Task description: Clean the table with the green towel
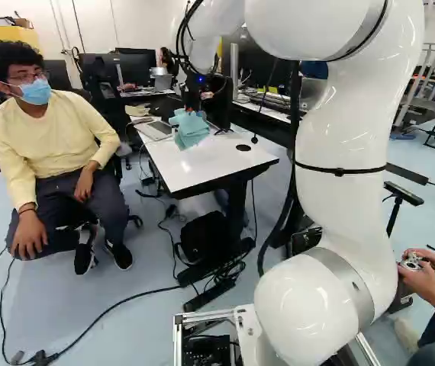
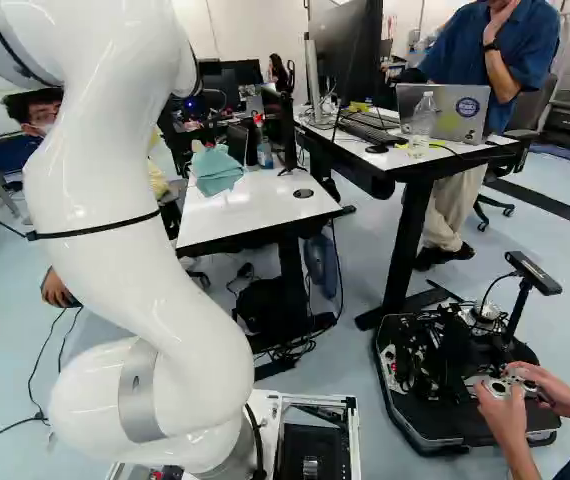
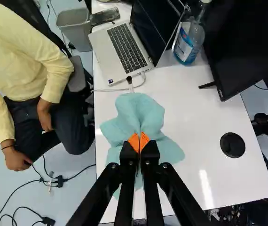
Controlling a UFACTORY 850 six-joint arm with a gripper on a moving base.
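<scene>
Orange pads meet at the tips of the end effector, which is closed on a bunched fold near the middle of the green towel. The cloth hangs from that pinch in loose folds over the white desk; whether its lowest corners touch the top, I cannot tell.

It looks light and limp, nothing fragile, and should drape and trail rather than push. The central hold seems a sound place: lowered until the folds spread, the cloth would make a soft pad under the fingertips. Held too high, only the corners would brush the surface; pressed too hard, it might bunch or let the tips scrape.

Just beyond the towel, a white cable runs to the open laptop, and a swinging fold could snag it. A spray bottle stands beside the laptop, near the monitor, and could be knocked by a wide stroke. The barest stretch lies between the towel and the round black desk insert. Wiping looks to be the step in hand, best begun there with short, gentle passes.
</scene>
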